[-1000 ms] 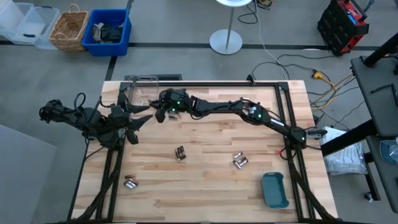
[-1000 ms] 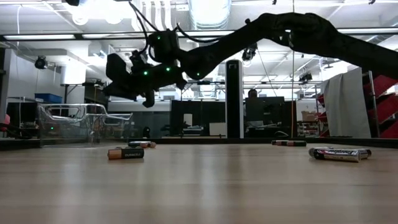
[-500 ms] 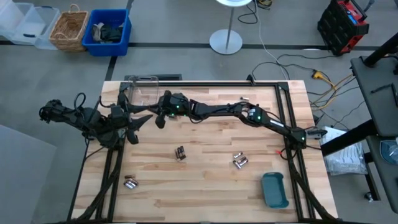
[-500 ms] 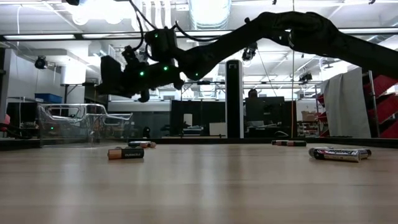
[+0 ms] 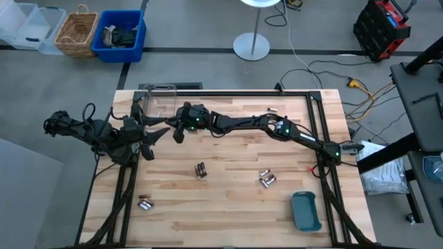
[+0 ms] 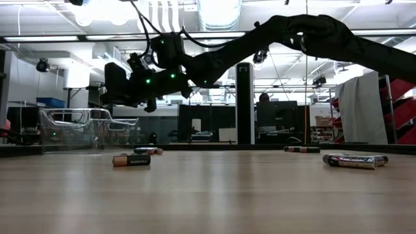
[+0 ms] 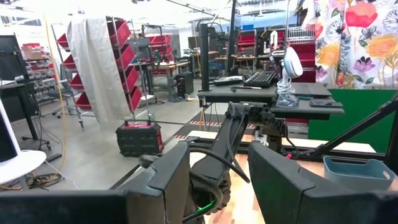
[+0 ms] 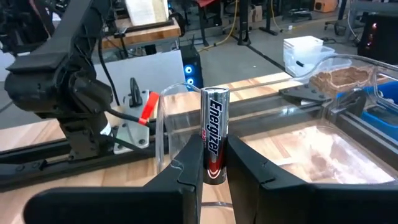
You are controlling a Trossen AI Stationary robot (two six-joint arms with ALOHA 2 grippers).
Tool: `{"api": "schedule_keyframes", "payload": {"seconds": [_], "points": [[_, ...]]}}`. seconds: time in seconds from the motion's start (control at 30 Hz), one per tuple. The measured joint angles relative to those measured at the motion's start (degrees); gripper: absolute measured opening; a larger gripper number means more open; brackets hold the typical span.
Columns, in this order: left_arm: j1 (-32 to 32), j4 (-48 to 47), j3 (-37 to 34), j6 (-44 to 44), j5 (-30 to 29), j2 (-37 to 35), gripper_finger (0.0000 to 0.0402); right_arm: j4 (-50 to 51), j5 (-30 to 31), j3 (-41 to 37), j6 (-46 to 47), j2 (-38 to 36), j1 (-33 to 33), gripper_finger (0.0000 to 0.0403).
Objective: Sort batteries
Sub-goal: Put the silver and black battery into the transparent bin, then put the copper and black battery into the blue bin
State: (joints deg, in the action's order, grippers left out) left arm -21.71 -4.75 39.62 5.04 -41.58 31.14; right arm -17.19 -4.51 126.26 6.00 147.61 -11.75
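From above, the slatted wooden worktop (image 5: 228, 207) carries a teal tray (image 5: 306, 211) and scattered batteries (image 5: 201, 169). At worktop level, workshop racks stand behind. The right end effector (image 8: 214, 163), beside the clear plastic box (image 5: 160, 99), pinches an upright silver-black Energizer battery (image 8: 214, 142). The left end effector (image 7: 219, 177) waits near that box, fingers parted and empty.

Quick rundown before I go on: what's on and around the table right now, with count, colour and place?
Held battery: one, black and silver, upright in the right claw.
Loose batteries: small clusters at table centre, right of centre, front-left, plus one near the far edge.
Clear box: one, far-left of table.
Teal tray: one, front-right corner.
Blue bin, wicker basket: floor beyond the table.
Right claw: beside the clear box.
Left claw: open, at left edge.
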Motion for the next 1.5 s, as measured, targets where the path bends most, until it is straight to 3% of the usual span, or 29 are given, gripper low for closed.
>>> {"api": "schedule_keyframes", "payload": {"seconds": [0.8, 1.27, 1.5], "points": [[0.00, 5.29, 0.00, 0.02, 0.09, 4.95, 0.0145, 0.66, 0.04, 0.00, -0.48, 0.00, 0.50, 0.0074], [0.00, 6.44, 0.00, 0.44, 0.11, 5.90, 0.0145, 0.77, 0.03, 0.00, -0.67, -0.04, 0.50, 0.0059], [0.00, 5.12, 0.00, 0.27, 0.13, 5.89, 0.0145, 12.79, -0.01, -0.11, -6.99, -6.38, 0.50, 0.0067]]}}
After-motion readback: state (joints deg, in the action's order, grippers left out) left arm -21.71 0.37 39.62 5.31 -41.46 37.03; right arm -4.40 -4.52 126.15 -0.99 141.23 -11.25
